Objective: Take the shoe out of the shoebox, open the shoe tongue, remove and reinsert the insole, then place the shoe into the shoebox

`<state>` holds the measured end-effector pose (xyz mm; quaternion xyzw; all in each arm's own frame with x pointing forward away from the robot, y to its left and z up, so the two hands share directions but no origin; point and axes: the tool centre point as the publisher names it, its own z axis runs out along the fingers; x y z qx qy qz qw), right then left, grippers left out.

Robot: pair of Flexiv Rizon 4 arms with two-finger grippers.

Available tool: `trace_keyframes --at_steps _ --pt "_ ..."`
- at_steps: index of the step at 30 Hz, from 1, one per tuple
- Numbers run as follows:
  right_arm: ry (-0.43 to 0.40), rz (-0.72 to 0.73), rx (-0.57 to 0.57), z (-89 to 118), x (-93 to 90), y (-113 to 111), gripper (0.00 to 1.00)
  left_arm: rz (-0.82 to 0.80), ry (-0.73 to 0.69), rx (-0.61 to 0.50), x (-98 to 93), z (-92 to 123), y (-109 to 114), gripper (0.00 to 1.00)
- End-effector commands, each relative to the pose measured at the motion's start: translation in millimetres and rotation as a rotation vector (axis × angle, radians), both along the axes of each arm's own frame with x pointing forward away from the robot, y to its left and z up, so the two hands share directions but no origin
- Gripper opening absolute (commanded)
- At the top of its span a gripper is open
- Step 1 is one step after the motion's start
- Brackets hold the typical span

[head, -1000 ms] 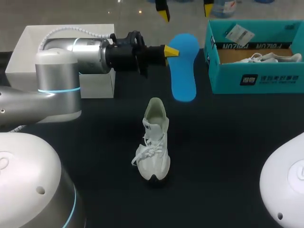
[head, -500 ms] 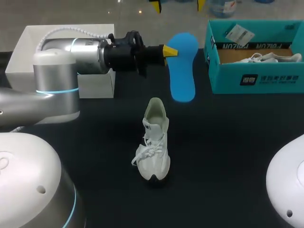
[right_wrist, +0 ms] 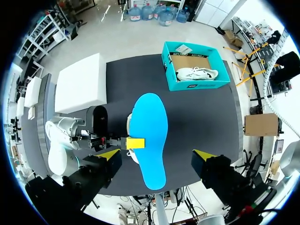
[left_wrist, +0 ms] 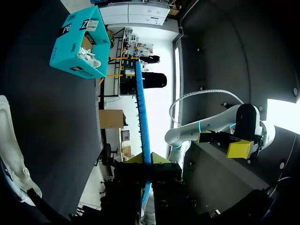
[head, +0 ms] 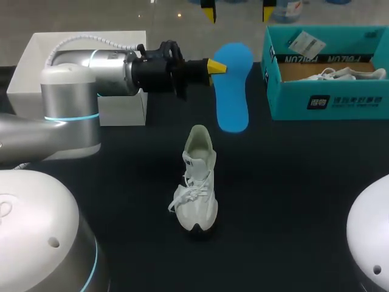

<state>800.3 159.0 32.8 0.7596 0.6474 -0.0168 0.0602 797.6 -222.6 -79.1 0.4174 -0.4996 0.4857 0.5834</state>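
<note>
Your left gripper (head: pixel 214 66) was pinching the blue insole (head: pixel 234 91) by one long edge, the yellow tips pressed onto it from both faces. Seen along the fingers, the insole ran out edge-on ahead of them. The left arm (head: pixel 91 67) lay stretched out level, wrist horizontal, and held the insole in the air beyond the heel of the white shoe (head: pixel 197 179). Your right gripper (right_wrist: pixel 155 157) hung higher, pointing straight down, with its fingers spread wide and touching nothing. The insole sat below the gap between them and hid most of the shoe from that wrist. The shoe stood upright on the dark desk (head: pixel 292 182), laces loose, toe toward your base, apart from both grippers. The teal shoebox (head: pixel 328 100) stood open to the right of the shoe and farther back, with a second white shoe (head: pixel 346 74) lying inside. A white box (head: pixel 27 61) sat to the shoe's far left, behind the left arm.
</note>
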Motion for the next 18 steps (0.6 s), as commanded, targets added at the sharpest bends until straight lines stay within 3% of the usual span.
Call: trace_keyframes --at_steps 1,5,13,18 --pt "-0.143 0.073 0.251 -12.4 -6.8 -12.6 1.0 0.004 -0.009 -0.001 -0.4 0.6 0.6 0.0" --pt "-0.272 0.127 0.492 -26.6 -18.0 -35.0 1.0 0.013 -0.017 0.0 0.2 2.6 1.9 0.0" --pt "-0.472 0.256 0.764 -30.3 -30.0 -61.2 1.0 0.022 -0.023 0.007 0.2 3.3 2.2 0.0" --pt "-0.488 0.29 0.931 -34.3 -37.1 -74.0 1.0 0.027 -0.023 0.011 0.5 3.3 3.1 0.0"
